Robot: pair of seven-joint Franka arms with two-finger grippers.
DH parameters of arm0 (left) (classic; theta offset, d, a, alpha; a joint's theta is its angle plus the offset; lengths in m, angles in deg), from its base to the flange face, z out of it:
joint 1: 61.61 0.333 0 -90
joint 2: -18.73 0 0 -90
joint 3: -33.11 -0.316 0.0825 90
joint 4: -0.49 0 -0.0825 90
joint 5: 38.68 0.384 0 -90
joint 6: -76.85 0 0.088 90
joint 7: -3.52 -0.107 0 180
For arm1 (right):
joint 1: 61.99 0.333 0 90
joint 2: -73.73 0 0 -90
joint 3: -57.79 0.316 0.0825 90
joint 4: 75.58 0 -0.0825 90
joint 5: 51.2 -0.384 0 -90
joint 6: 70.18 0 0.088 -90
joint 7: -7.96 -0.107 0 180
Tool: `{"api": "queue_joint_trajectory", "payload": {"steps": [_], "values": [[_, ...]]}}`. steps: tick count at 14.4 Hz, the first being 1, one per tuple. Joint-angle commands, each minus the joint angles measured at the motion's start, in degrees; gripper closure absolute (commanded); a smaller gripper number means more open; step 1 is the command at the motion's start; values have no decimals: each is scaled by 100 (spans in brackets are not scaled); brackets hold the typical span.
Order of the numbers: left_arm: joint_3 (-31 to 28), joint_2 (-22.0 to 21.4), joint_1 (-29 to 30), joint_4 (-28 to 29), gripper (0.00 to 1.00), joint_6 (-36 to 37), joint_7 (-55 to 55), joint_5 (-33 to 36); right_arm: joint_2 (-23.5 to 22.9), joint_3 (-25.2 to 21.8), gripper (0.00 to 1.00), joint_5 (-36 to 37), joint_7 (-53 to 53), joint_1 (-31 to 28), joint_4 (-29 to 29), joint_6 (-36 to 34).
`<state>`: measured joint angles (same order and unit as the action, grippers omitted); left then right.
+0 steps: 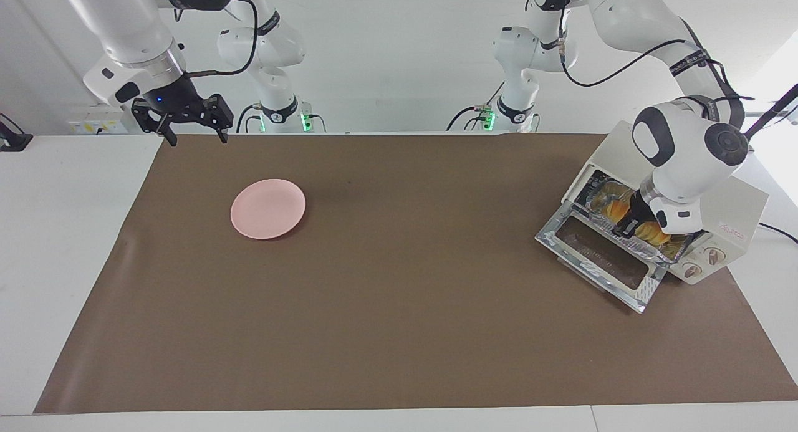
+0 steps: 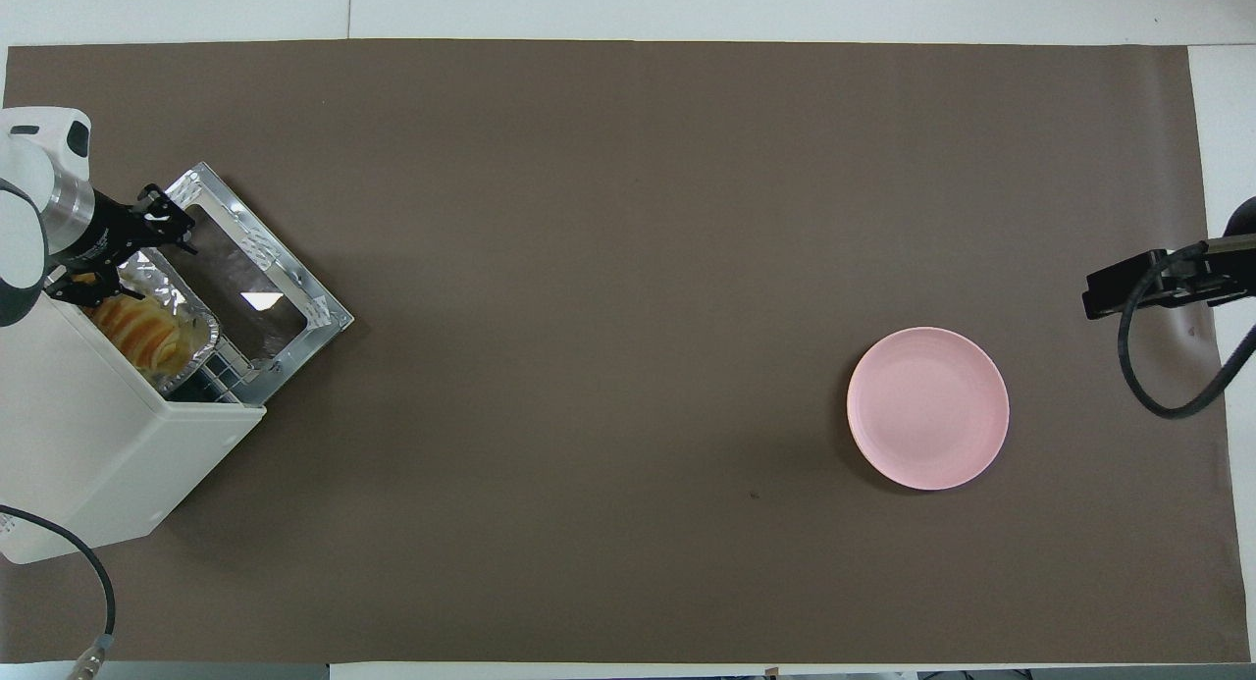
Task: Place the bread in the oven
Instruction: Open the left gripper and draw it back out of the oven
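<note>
bread (image 2: 147, 335) in foil tray (image 2: 199, 317), lower left, inside oven (image 2: 98, 444) | left gripper (image 2: 118, 260) spread above tray | right gripper (image 1: 190, 133) spread, right edge, waiting

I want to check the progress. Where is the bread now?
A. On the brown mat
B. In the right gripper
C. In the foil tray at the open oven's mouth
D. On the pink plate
C: the bread lies in the foil tray at the oven opening, door down.

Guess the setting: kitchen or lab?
Likely a robot lab bench staged as a kitchen: two Franka arms over a brown paper mat, a toaster oven holding bread, one pink plate.
</note>
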<state>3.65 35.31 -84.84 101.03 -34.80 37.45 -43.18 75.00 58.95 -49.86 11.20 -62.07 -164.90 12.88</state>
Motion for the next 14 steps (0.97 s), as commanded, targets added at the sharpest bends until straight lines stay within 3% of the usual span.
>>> {"api": "queue_joint_trajectory", "payload": {"steps": [1, 5, 9, 12, 13, 14], "values": [[-8, 21, -32, -314, 0, -6, -98, 2, 120, 68, 0, -20, 89, -98, -139, -1], [36, -241, -49, -974, 0, 1010, -586, -15, 120, 68, 0, -20, 89, -89, -139, -1], [45, -1032, -155, -948, 0, 2189, -2766, -7, 120, 68, 0, -20, 89, -89, -139, -1], [53, -1349, -374, -966, 0, 2613, -3253, 72, 120, 68, 0, -20, 89, -98, -139, -1], [254, -1428, -244, -966, 0, 2683, -3288, 125, 120, 68, 0, -20, 89, -98, -139, -1], [908, -1420, 349, -1009, 0, 2849, -3314, 143, 120, 68, 0, -20, 89, -98, -139, -1]]}}
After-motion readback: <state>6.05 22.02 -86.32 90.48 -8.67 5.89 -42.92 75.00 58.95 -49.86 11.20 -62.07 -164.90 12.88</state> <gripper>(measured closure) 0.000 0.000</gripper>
